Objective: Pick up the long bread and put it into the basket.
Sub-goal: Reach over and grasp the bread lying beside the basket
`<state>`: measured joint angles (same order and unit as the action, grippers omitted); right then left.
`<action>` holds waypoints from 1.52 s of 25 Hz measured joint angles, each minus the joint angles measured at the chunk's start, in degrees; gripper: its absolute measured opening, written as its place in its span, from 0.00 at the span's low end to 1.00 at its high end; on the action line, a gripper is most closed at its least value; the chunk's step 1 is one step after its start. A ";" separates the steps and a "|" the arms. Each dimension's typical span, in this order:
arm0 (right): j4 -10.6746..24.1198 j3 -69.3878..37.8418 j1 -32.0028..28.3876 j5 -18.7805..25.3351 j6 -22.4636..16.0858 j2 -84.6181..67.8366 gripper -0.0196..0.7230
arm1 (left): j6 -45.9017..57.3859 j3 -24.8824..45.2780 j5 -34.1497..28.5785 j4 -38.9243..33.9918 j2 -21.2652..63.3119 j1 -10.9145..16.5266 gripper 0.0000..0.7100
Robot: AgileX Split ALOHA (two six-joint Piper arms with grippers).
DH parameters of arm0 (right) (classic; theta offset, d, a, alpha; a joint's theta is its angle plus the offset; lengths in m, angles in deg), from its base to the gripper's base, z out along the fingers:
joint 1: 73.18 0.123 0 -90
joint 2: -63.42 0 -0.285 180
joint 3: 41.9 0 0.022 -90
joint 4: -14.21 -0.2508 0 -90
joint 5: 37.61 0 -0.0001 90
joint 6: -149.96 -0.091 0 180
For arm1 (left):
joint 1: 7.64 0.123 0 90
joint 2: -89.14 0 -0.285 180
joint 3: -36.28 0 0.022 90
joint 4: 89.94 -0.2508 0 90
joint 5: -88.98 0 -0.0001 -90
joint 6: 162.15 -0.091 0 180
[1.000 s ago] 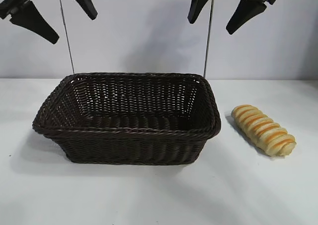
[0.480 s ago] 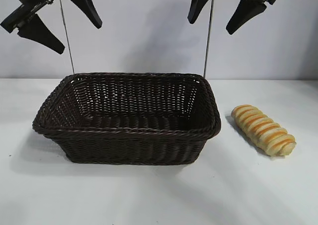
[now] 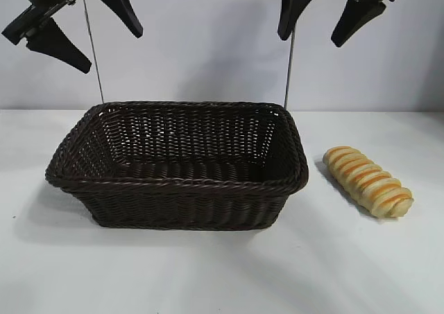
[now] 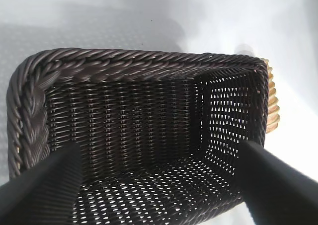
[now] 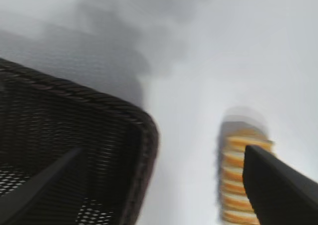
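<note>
Since the earlier frame, the right claw [image 3: 322, 16] has slid sideways toward the right edge of the surface [image 3: 208, 272]; the left claw [image 3: 73, 19] and everything on the surface are where they were.

We see a broad white surface against a plain pale wall. The largest thing on it is the basket [image 3: 177, 182], dark brown woven wicker with a braided rim and sloping sides, sitting left of the middle. It holds nothing we can make out. To its right, apart from it and nearer the right edge, lies the long bread [image 3: 368, 181], a golden-yellow loaf with orange-brown ridges, resting flat and angled toward the front right corner.

Both claws hang high near the back of the surface, each with its two dark fingers spread wide and holding nothing. The left claw hovers above the basket's left end. The right claw hovers above the gap between the basket's right end and the bread; in its wrist view the basket rim [image 5: 144, 135] and the bread [image 5: 243, 180] both show below it.

We judge the step in hand to be the reach toward the bread. To do it well, the right claw should travel farther right until it is centred over the loaf, turn so its fingers straddle the narrow width, and then descend.

Two thin rods [image 3: 289, 64] stand behind the basket. Nothing lies between claw and bread; only the basket's right rim sits near the path.
</note>
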<state>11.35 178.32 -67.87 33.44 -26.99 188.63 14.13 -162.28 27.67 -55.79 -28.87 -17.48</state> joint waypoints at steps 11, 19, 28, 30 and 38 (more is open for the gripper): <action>0.03 -0.30 0.08 0.00 1.31 0.00 0.85 | 0.00 0.00 0.00 0.00 0.00 0.00 0.85; -0.09 -10.27 0.08 -0.30 1.34 0.00 0.85 | 0.00 0.00 0.07 0.00 0.00 0.00 0.85; -0.09 -18.77 0.14 -0.52 4.20 0.00 0.85 | 0.00 0.00 0.08 0.00 0.00 0.00 0.85; -0.09 -19.34 0.25 -0.52 4.58 0.00 0.85 | 0.00 0.00 0.26 0.00 0.00 0.00 0.85; -0.14 -19.39 0.25 -0.63 10.72 0.00 0.85 | 0.00 0.00 0.67 0.00 0.00 0.00 0.85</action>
<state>11.21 158.93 -67.62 32.81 -16.27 188.63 14.13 -162.28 28.34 -55.79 -28.87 -17.48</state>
